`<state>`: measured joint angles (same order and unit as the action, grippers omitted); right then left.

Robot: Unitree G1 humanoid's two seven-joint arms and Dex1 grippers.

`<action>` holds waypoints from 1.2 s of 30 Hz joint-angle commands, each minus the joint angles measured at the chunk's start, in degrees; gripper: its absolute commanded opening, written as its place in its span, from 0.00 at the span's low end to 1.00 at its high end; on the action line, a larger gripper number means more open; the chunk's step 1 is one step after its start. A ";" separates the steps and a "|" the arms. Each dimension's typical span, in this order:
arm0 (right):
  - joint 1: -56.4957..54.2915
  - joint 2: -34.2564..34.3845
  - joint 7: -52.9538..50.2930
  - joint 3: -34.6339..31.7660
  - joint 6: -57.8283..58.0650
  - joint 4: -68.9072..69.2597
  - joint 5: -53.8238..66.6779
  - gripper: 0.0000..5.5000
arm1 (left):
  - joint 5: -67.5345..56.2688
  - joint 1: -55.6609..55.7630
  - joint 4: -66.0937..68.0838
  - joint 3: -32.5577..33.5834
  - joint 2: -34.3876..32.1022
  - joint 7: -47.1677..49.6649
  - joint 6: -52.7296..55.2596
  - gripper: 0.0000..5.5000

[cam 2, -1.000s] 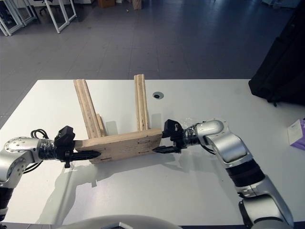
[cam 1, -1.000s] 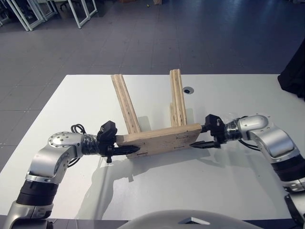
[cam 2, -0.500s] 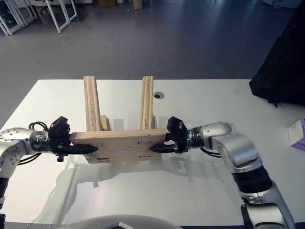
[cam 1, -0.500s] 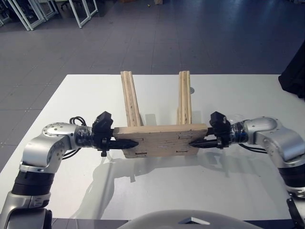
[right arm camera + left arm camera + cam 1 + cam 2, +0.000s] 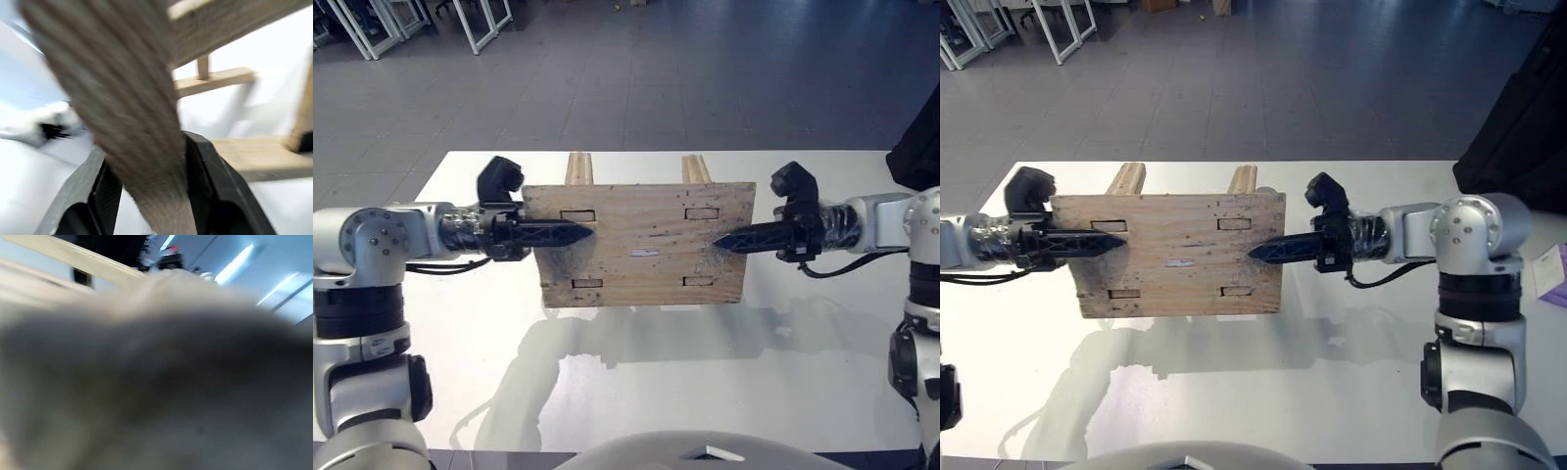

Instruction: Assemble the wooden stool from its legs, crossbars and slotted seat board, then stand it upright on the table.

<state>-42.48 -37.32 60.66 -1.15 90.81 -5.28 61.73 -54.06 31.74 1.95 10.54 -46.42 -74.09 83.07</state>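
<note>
risk – slip: both grippers are pinching only the thin side edges of the seat board (image 5: 641, 245). if either pinch is loosening while the stool (image 5: 636, 230) is tipping, the whole thing could be dropping onto the table (image 5: 822, 372).
risk – joints: the load is hanging off the board alone, so the legs (image 5: 579, 166) or a crossbar (image 5: 215, 81) could be pulling out of the slots (image 5: 578, 215) if only press-fit. can't tell how tight they're sitting.
risk – landing: if the arms aren't lowering evenly w/ each other, the feet could be touching down unevenly, w/ the stool rocking or skidding.
left gripper (image 5: 576, 233): clamping the board's left edge, one finger lying across the top face w/ its tip near the far-left slot. the other finger is hiding under the board. left wrist view is too blurred to add anything.
right gripper (image 5: 724, 241): clamping the board's right edge. right wrist view is showing the board wedged btwn both fingers (image 5: 210, 191), opened only as wide as the board is thick.
stool pos: hanging btwn the two arms over the table's middle, seat top facing the head cam, legs peeking past the far edge. can't tell if the feet are touching the table.
stage (my guess): assembly is looking done, upright placement not yet finished.
</note>
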 commanded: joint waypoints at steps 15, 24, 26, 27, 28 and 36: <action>-22.74 4.81 -14.78 19.07 1.68 -66.90 28.16 0.41 | 5.61 18.87 39.02 -9.69 7.50 9.83 6.06 0.63; -20.44 0.50 -17.21 9.04 1.68 -68.78 25.64 0.74 | 7.43 21.02 44.90 -7.05 2.04 2.68 2.21 0.90; -18.47 -0.08 -17.34 6.34 1.68 -67.80 25.67 0.80 | 7.67 22.49 46.11 -6.47 1.89 1.08 2.09 0.90; -17.41 -0.13 -17.59 5.10 1.68 -67.18 25.63 0.84 | 8.17 22.79 46.39 -6.67 1.74 0.53 1.66 0.90; -16.57 -0.13 -17.89 4.05 1.68 -66.64 25.63 0.86 | 8.69 22.95 46.66 -6.92 1.60 0.11 1.33 0.90; -10.75 0.06 -22.18 -2.49 1.68 -61.77 27.54 0.99 | 14.81 21.55 48.38 -10.52 0.25 -4.60 -3.82 0.90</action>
<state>-53.37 -37.02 40.08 -2.04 92.45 -68.05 88.15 -40.94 53.91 50.91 1.68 -45.07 -77.07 80.31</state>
